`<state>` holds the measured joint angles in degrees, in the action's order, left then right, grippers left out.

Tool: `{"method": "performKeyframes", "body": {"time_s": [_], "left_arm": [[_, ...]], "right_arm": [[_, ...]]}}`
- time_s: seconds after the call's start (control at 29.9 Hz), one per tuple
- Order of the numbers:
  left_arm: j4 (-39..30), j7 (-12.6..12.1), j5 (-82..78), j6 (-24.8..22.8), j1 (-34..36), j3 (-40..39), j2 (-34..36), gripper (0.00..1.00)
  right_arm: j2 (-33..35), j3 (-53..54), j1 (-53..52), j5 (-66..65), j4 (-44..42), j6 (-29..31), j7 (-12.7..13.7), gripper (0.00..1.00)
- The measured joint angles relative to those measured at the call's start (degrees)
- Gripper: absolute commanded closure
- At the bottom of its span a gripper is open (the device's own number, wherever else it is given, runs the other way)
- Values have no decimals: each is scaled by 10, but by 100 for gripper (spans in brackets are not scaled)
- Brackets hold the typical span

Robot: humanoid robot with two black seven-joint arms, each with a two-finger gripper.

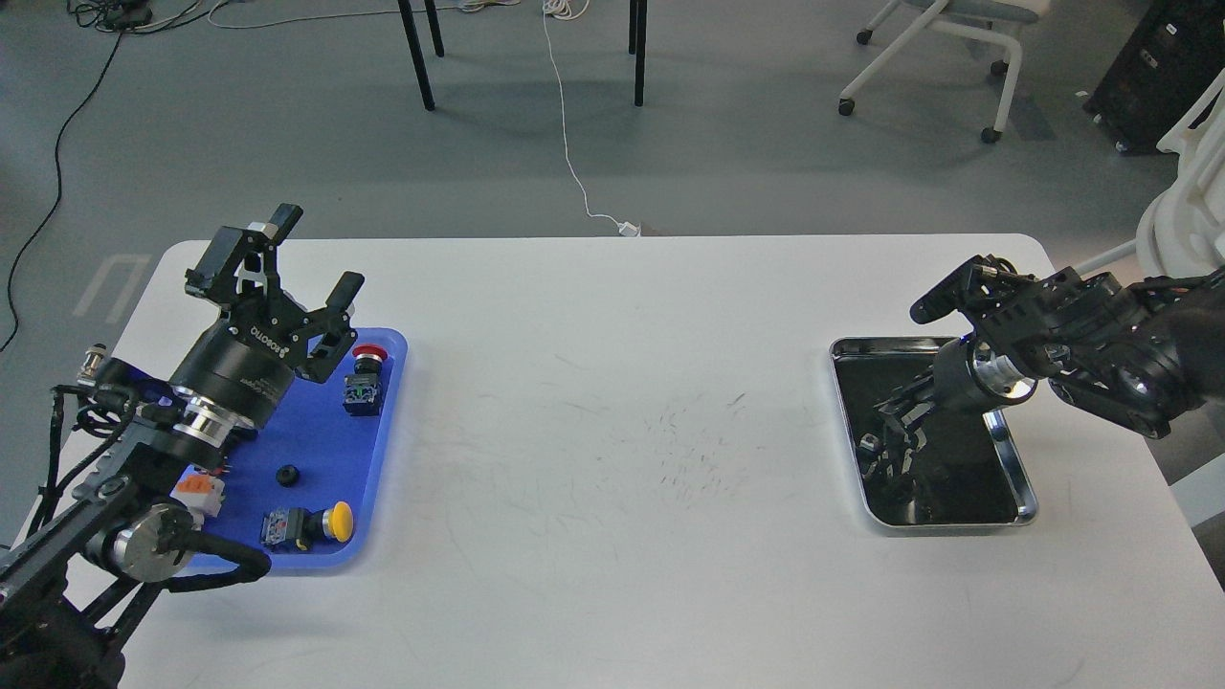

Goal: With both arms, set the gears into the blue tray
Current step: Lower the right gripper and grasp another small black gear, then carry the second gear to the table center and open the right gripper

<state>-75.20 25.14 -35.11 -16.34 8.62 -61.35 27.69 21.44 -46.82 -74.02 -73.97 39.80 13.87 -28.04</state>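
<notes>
One small black gear (287, 475) lies on the blue tray (321, 431) at the table's left. My left gripper (308, 260) hangs open above the tray's far end, with nothing between its fingers. My right gripper (895, 413) reaches down into the silver tray (1025, 490) at the right. Its dark fingers blend with the tray's dark mirror bottom, so I cannot tell their state or whether they hold anything. I cannot make out any gears in the silver tray.
The blue tray also holds a red push-button (367, 357), a yellow push-button (335, 522) and an orange-and-white part (197, 490). White table top (612, 431) stretches between the two trays. Chair legs and cables are on the floor behind.
</notes>
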Motion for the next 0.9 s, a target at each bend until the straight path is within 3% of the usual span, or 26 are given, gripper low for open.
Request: {"method": "performKeyframes", "body": {"time_s": [0.33, 0.64, 0.74, 0.9], "left_arm": [[0, 0, 0, 0, 1, 2, 0, 2], [0, 0, 0, -1, 4, 3, 0, 2], [0, 0, 0, -1, 4, 3, -1, 2], [-1, 0, 0, 0, 5, 2, -1, 2]], "right_arm": [[15, 6, -11, 3, 18, 0, 1, 82], [71, 81, -105, 9, 119, -1, 0, 79], [55, 94, -125, 26, 133, 0, 0, 79], [-27, 96, -131, 54, 133, -4, 0, 79]]}}
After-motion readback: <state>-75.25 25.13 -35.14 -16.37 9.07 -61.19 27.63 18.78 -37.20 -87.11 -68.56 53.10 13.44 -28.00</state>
